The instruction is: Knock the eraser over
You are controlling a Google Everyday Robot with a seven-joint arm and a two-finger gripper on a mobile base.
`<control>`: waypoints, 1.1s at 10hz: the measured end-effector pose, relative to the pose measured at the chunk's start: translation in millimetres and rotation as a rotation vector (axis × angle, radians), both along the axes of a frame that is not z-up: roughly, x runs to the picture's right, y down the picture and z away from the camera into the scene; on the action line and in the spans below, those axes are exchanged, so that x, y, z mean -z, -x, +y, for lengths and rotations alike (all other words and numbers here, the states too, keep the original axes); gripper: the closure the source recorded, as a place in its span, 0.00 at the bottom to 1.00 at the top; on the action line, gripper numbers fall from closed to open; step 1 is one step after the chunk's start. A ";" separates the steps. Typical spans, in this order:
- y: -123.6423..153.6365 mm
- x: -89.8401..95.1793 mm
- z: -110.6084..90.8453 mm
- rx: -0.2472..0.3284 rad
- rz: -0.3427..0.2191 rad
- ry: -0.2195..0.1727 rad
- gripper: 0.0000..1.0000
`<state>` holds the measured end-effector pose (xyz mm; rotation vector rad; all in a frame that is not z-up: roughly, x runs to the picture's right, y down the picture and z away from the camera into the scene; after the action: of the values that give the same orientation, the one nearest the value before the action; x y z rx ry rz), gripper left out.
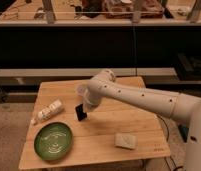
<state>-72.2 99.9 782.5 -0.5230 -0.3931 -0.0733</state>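
The eraser [81,112] is a small black slab standing slightly tilted on the wooden table [144,125], near its middle left. My gripper [87,105] is at the end of the white arm [139,97], which reaches in from the right. It sits right at the eraser's upper right side, and I cannot tell whether it touches it. A pale white cup [82,92] stands just behind the gripper, partly hidden by the arm.
A green plate [54,140] lies at the front left. A white bottle [48,111] lies on its side at the left edge. A pale greyish flat pad [125,141] lies at the front right. Dark shelving stands behind the table.
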 end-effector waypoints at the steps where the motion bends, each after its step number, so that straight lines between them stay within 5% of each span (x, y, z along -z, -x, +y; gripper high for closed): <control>1: -0.1 -0.5 0.1 -0.001 0.001 0.000 0.82; 11: 1.5 -4.3 0.9 -0.013 0.010 0.000 0.82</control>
<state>-73.6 100.8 786.7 -0.5203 -0.3872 -0.0579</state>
